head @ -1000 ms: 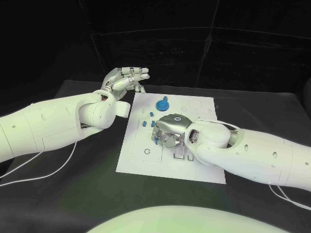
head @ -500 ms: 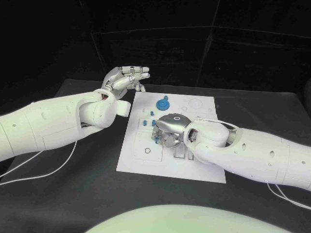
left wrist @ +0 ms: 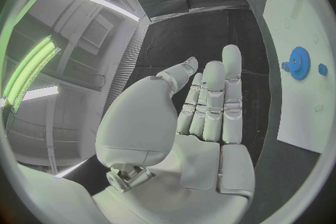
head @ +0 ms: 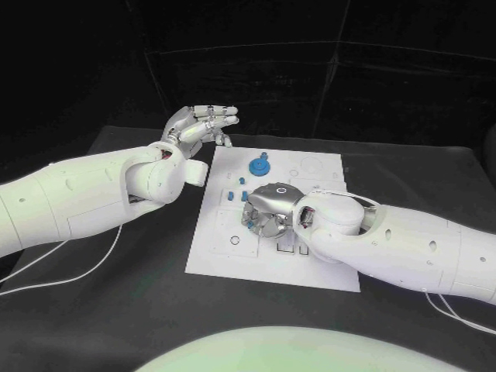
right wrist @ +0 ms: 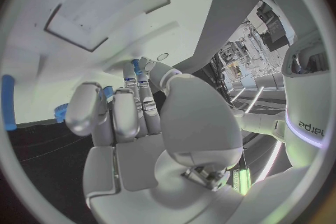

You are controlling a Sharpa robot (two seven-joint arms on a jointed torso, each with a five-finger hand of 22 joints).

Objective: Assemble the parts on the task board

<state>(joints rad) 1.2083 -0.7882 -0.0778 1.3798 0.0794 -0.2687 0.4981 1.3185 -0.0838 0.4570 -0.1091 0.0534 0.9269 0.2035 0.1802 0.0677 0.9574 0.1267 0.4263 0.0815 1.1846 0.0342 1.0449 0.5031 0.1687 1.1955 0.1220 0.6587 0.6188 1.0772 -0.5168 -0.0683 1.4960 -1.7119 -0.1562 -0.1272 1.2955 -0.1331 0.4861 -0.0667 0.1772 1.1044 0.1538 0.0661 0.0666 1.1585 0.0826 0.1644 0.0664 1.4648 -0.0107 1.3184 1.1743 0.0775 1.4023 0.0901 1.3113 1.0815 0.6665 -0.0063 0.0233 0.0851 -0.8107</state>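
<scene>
The white task board [head: 237, 256] lies mid-table. A blue gear [head: 260, 165] stands near its far edge and shows again as the blue gear [left wrist: 299, 63] beside a small blue knob [left wrist: 322, 69]. Short blue pegs [head: 228, 197] stand left of my right hand [head: 270, 205]. That hand reaches down onto the board's middle with its fingers curled. In the right wrist view my right hand [right wrist: 133, 117] pinches a small blue peg [right wrist: 135, 66] at its fingertips, close to the board [right wrist: 105, 5]. My left hand [head: 200, 124] is raised beyond the board's far left corner, fingers straight, holding nothing.
The black table [head: 114, 294] surrounds the board, with bare room at left and front. White cables [head: 47, 283] trail from my left arm across the table. Recesses are cut into the board near my right hand [right wrist: 73, 28]. Another blue piece [right wrist: 8, 102] lies on the board's edge.
My right hand has crept slightly toward the board's far left, carrying the blue peg with it. The left hand has stayed put.
</scene>
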